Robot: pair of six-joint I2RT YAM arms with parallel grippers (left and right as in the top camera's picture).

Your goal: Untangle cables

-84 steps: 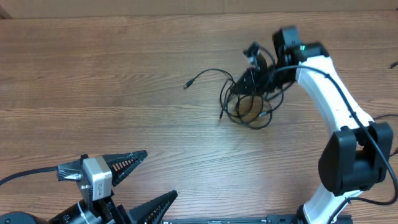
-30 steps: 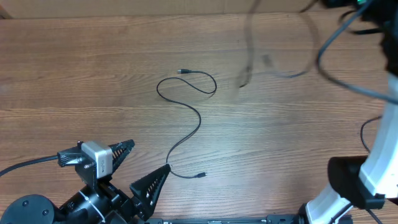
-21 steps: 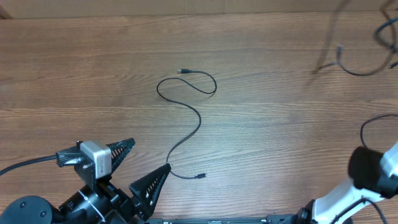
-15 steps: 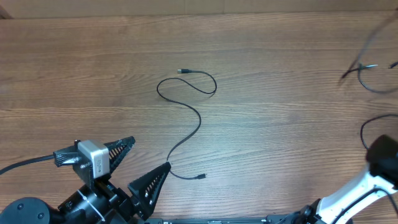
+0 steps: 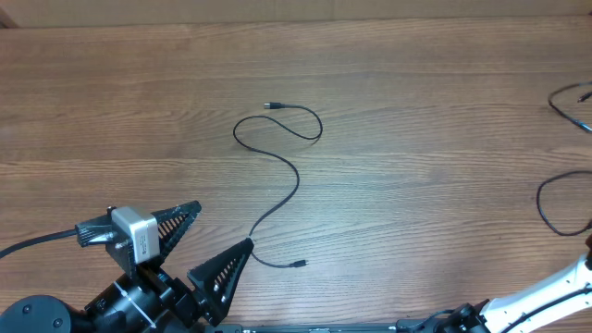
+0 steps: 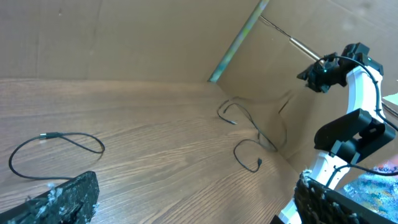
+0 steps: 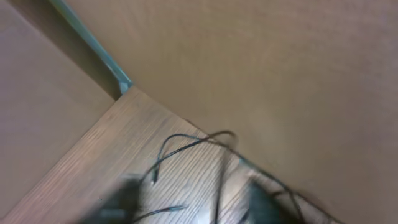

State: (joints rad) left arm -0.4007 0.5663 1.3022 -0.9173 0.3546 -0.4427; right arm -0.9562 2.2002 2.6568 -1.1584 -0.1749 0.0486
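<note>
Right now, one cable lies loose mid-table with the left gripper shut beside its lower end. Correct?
No: the left gripper is open, jaws spread wide, as the overhead view shows. The cable does lie loose mid-table, its lower end beside that gripper.

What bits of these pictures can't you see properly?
1. The right gripper: beyond the overhead view's right edge, tiny in the left wrist view, and its fingers are smeared by blur in the right wrist view. Open or shut cannot be told.
2. The cables at the far right: cut off by the overhead edge.
3. Whether those cables are knotted: blurred in the right wrist view, too thin in the left wrist view.
</note>
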